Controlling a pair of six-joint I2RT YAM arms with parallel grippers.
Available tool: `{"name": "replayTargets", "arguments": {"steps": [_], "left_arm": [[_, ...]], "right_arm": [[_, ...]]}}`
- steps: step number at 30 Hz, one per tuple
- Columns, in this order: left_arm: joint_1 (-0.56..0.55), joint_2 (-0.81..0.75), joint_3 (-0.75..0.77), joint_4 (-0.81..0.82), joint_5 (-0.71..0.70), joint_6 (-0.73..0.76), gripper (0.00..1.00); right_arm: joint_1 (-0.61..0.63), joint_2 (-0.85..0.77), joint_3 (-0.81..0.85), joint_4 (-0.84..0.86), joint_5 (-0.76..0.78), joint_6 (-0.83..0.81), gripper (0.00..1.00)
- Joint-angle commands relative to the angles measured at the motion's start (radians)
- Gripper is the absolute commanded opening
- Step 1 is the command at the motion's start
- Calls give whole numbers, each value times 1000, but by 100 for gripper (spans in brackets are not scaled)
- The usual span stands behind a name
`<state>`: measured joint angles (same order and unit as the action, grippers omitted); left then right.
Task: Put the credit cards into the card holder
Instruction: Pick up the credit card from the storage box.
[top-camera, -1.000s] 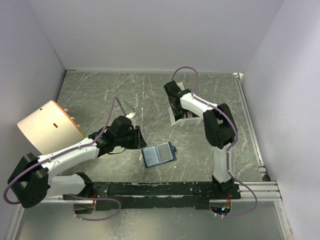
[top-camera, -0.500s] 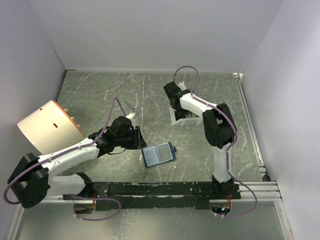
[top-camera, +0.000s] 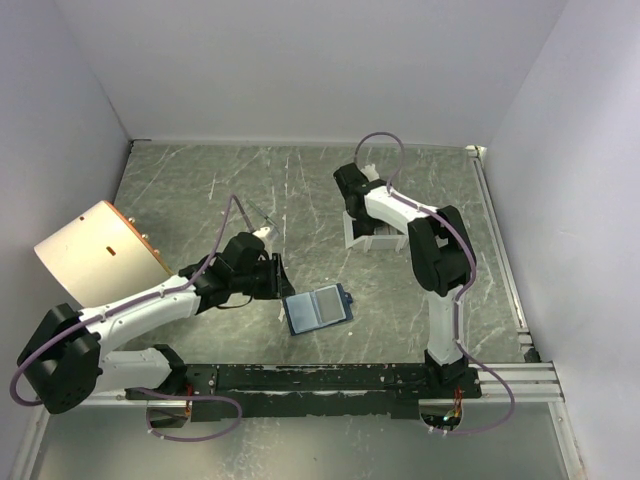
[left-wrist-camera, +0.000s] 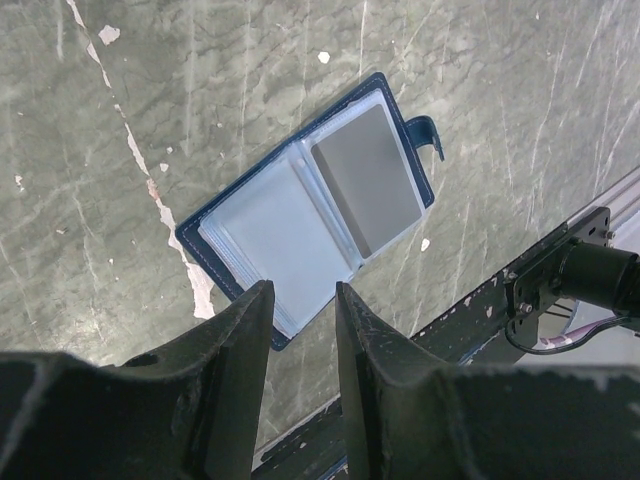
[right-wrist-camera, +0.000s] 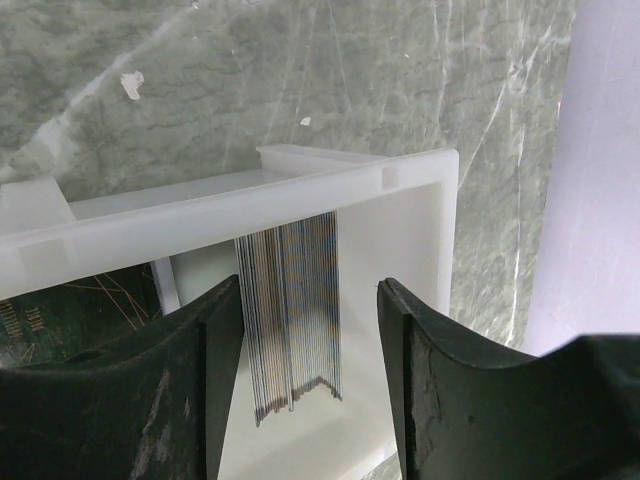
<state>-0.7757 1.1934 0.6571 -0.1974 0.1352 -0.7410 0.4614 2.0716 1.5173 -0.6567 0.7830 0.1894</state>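
Note:
The card holder (top-camera: 317, 308) lies open on the table, dark blue outside with blue-grey pockets; its right pocket looks darker grey in the left wrist view (left-wrist-camera: 310, 205). My left gripper (top-camera: 273, 274) hovers just left of it, with the jaws a little apart and empty (left-wrist-camera: 303, 297). The credit cards (right-wrist-camera: 292, 310) stand on edge as a thin stack inside a white tray (top-camera: 366, 236). My right gripper (top-camera: 355, 210) is over that tray, open, with a finger on each side of the stack (right-wrist-camera: 310, 290) and not touching it.
A tan drum-shaped object (top-camera: 100, 252) sits at the left. The white tray's wall (right-wrist-camera: 250, 195) has a second compartment holding a green board (right-wrist-camera: 60, 305). A dark rail (top-camera: 330, 378) runs along the near edge. Walls close in on the left, back and right.
My right gripper has shifted slightly to the right over the white tray. The left arm and the card holder have not moved.

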Motion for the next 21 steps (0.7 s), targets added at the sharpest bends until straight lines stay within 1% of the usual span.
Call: {"name": "replayTargets", "arguments": {"steps": [1, 5, 10, 12, 13, 16, 21], "left_arm": [[1, 19, 13, 41, 35, -6, 43], [1, 26, 18, 42, 38, -6, 43], [1, 35, 17, 49, 40, -9, 43], [2, 38, 18, 52, 44, -11, 42], [1, 38, 18, 51, 44, -12, 42], [1, 35, 17, 50, 44, -14, 43], [1, 31, 8, 61, 50, -23, 43]], "right_arm": [[-22, -24, -24, 2, 41, 8, 55], [-28, -32, -38, 13, 42, 15, 54], [-29, -31, -33, 13, 54, 18, 47], [-29, -36, -33, 14, 57, 17, 47], [-30, -40, -33, 14, 58, 19, 47], [-35, -47, -35, 17, 65, 21, 53], [-46, -46, -37, 12, 71, 26, 55]]}}
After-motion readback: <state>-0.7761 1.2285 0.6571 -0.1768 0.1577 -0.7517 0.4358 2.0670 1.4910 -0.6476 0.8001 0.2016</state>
